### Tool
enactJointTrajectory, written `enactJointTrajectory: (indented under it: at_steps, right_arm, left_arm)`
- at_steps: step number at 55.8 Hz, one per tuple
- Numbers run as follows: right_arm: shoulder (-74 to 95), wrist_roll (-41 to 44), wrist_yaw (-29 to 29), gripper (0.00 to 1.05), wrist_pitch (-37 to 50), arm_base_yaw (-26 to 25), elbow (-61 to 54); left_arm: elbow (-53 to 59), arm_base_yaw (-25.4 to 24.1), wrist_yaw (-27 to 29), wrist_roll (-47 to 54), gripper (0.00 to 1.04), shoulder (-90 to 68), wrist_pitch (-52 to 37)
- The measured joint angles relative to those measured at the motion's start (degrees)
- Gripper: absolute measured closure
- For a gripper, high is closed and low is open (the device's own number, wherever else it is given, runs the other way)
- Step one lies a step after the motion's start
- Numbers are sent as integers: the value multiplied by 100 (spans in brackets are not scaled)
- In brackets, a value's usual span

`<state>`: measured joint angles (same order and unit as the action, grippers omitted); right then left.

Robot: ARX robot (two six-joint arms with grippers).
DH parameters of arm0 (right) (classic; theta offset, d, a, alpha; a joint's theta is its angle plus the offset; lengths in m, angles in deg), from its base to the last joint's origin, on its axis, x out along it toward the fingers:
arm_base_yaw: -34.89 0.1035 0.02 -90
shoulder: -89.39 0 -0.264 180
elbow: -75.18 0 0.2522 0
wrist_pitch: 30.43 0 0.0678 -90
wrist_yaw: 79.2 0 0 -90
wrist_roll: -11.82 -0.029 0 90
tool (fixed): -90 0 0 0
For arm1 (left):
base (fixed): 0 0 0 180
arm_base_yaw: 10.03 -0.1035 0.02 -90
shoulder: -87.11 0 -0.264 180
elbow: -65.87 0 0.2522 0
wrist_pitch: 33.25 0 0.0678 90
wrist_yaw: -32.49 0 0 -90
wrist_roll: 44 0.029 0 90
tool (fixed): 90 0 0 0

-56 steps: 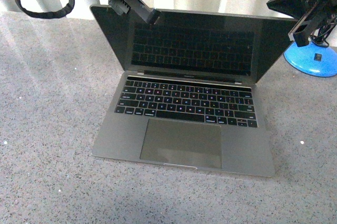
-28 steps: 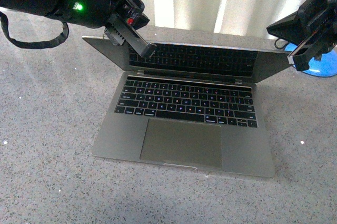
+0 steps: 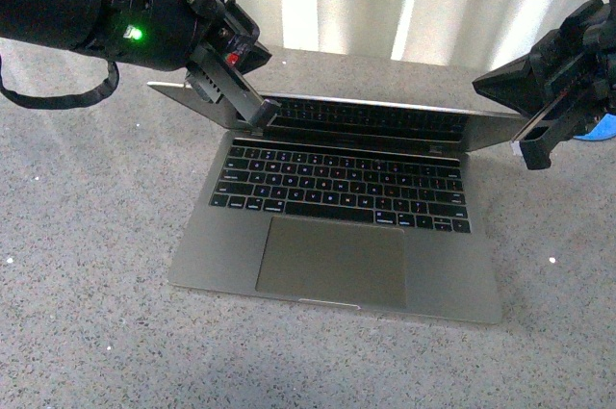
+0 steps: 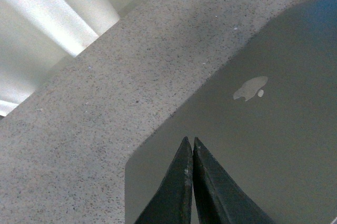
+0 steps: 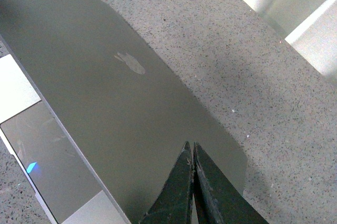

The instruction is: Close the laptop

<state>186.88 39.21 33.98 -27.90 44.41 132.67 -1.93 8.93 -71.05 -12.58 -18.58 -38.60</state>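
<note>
The space-grey laptop [image 3: 332, 236] lies on the speckled table with its lid [image 3: 375, 115] tipped partway forward, still well above the black keys. My left gripper [image 3: 262, 118] is shut, its tip pressing on the lid's back near the left corner. My right gripper [image 3: 531, 154] is shut at the lid's right corner. In the left wrist view the shut gripper [image 4: 189, 140] rests on the grey lid [image 4: 263, 145] below the apple logo [image 4: 251, 88]. In the right wrist view the shut gripper [image 5: 190, 145] sits on the lid [image 5: 105, 87] near its corner.
A blue lamp base [image 3: 602, 125] peeks out behind the right arm at the table's far right. White curtains [image 3: 385, 0] hang behind the table [image 3: 87, 236]. The trackpad [image 5: 47, 161] shows beyond the lid's edge in the right wrist view.
Both arms have come down and forward, pushing the lid from nearly upright to about half closed. The dark screen is now almost hidden.
</note>
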Motion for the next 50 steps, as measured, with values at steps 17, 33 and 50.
enactJointTrajectory:
  at_steps: [17,33,50]
  right_arm:
    - [59,-181,33,104,55,-98,-85]
    - [188,-382,52,104,254,-127,-319]
    - [229,-625,52,104,422,-50,-557]
  left_arm:
    - [170,74,-162,-48,101,28,35]
    - [365,136,-225,-131,101,42,35]
    - [610,155,-326,-175,101,122,42]
